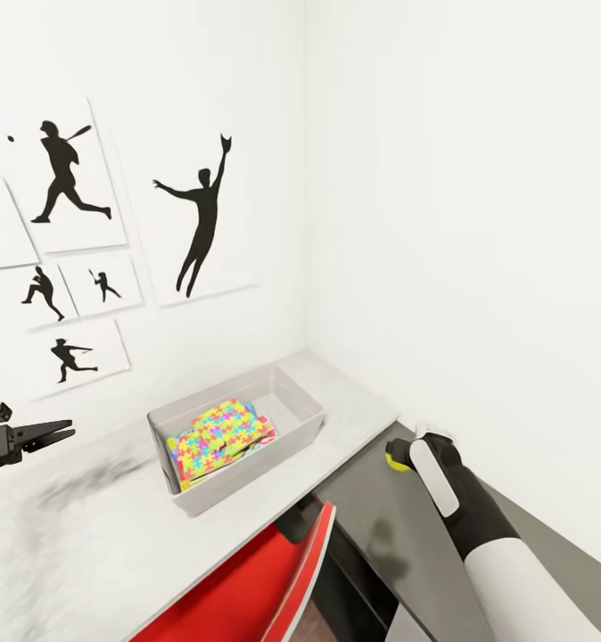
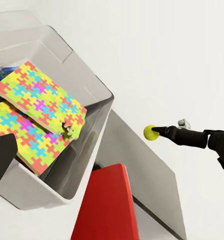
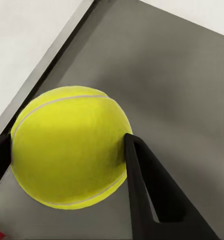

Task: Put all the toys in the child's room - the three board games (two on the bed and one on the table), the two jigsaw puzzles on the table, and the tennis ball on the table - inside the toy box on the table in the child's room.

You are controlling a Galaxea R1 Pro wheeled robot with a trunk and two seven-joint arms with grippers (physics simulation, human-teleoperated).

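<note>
Between the right gripper [image 3: 67, 155] fingers, tennis ball [image 3: 69, 147] close up; left gripper [image 1: 55, 434] nearly closed, empty, by the toy box [image 1: 296, 399].

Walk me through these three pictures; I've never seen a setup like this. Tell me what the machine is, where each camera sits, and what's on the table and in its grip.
This is a simulated two-armed robot on wheels. The large picture looks down from its head; the other two come from cameras near each hand.

On the pale table stands a grey toy box holding two bright jigsaw puzzles, one overlapping the other. A red chair is tucked in front.

The right hand is shut on a yellow-green tennis ball, held out beside the table's edge, not yet over the box. The left hand hovers at the left, holding nothing, its fingers close together.

Black sports silhouettes hang on the wall.
</note>
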